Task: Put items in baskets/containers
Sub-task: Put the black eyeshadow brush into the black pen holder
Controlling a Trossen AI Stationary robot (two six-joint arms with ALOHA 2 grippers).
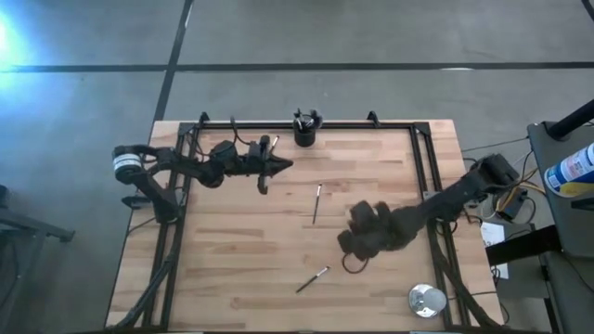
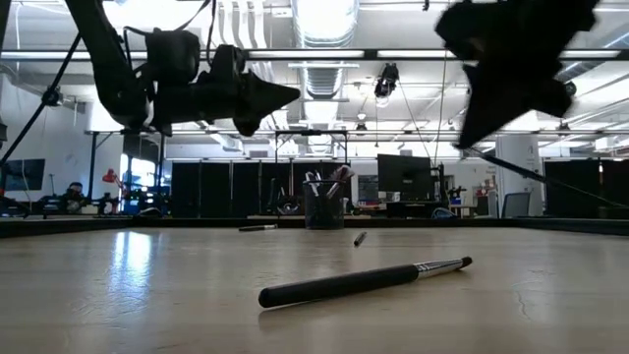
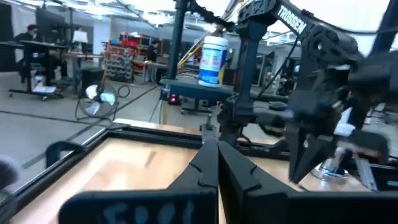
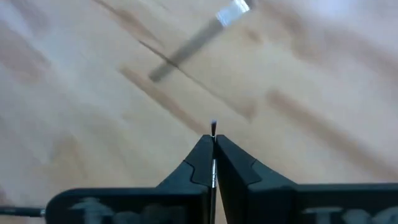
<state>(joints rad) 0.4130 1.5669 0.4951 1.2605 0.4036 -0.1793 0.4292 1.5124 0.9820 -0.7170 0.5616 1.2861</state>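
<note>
1. Left pincer (image 1: 278, 167): it hovers above the tabletop (image 1: 232, 260), just beside the cup (image 1: 306, 130). Its fingers are pressed together, and we see nothing between them.
2. Right pincer (image 4: 213, 146): it hangs over the tabletop's right half, fingers together. A thin tip pokes out past them, so we judge it is clamped on a held brush (image 4: 213, 127).
3. Cup: it stands upright at the far edge, with several brushes in it.
4. Loose brushes: the mid brush (image 1: 316, 202) lies near the centre. The near brush (image 1: 313, 278) lies toward the front edge. The two are well apart.
5. Handling: we judge each brush to be light, stiff and thin, with a smooth round handle that is apt to roll or slip. The bristles are soft, so we avoid them. We take hold at mid-handle, with the fingers across the long axis.
6. Axes:
   - Mid brush: it runs almost front to back, with its pale end toward the cup.
   - Near brush: it lies diagonally, with its pale ferrule end toward the right and rear.
   - Held brush: it lies along the fingers, and we cannot tell which end shows.
</note>
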